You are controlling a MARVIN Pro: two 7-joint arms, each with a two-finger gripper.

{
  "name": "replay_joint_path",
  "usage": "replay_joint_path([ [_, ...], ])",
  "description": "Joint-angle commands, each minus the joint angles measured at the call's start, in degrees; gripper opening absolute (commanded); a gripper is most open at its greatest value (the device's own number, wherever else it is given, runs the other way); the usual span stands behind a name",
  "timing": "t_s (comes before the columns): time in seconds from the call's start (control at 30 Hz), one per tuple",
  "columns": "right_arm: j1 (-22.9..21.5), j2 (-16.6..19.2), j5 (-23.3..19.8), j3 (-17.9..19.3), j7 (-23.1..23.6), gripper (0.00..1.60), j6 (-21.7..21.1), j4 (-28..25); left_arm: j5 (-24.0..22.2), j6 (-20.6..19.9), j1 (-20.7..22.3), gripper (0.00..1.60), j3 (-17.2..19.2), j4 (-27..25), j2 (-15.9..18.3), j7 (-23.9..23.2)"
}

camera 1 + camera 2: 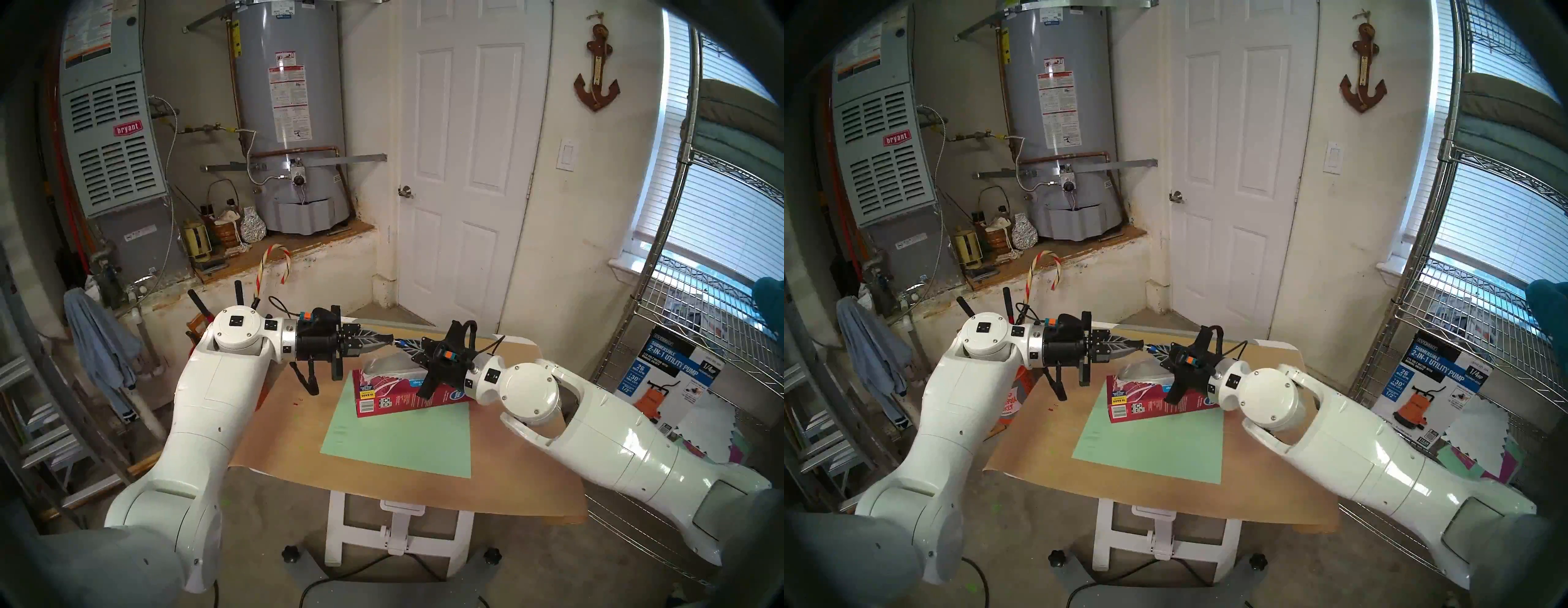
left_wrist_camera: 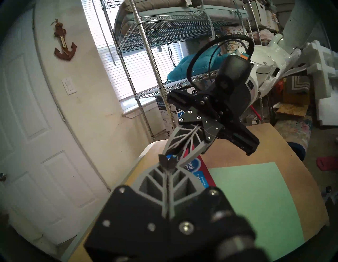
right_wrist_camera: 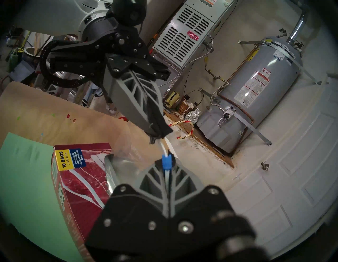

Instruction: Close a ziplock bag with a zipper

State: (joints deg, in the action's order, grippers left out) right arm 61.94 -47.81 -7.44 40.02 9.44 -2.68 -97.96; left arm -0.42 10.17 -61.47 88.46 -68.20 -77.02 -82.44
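Observation:
The clear ziplock bag (image 1: 388, 366) hangs from both grippers above the table's far side, and its lower part sags onto the red box (image 1: 407, 397). My left gripper (image 1: 387, 339) is shut on the end of the bag's white zip strip (image 3: 162, 146). Just to the right, tip to tip with it, my right gripper (image 1: 405, 344) is shut on the same strip. The zipper's blue slider (image 3: 167, 162) sits at the right fingertips (image 3: 155, 165), with the strip running down between them. In the left wrist view the slider (image 2: 169, 157) shows as a blue speck beyond the left gripper (image 2: 167, 164).
The red box of bags lies on a green sheet (image 1: 399, 437) on the brown-paper-covered table (image 1: 509, 424). A wire shelf (image 1: 700, 297) stands to the right. A white door (image 1: 458, 170) and a low ledge with a water heater (image 1: 288, 106) are behind.

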Motion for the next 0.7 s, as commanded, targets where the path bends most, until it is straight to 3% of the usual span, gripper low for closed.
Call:
replay_joint_path([
  [0.0, -0.9, 0.4, 0.0, 1.1, -0.2, 0.00, 1.0, 0.0, -0.1, -0.2, 0.4, 0.00, 1.0, -1.1, 1.1, 0.1],
  [0.67, -0.5, 3.3, 1.6, 1.9, 0.1, 0.00, 4.4, 3.3, 0.3, 0.1, -0.2, 0.00, 2.1, -1.7, 2.1, 0.9],
])
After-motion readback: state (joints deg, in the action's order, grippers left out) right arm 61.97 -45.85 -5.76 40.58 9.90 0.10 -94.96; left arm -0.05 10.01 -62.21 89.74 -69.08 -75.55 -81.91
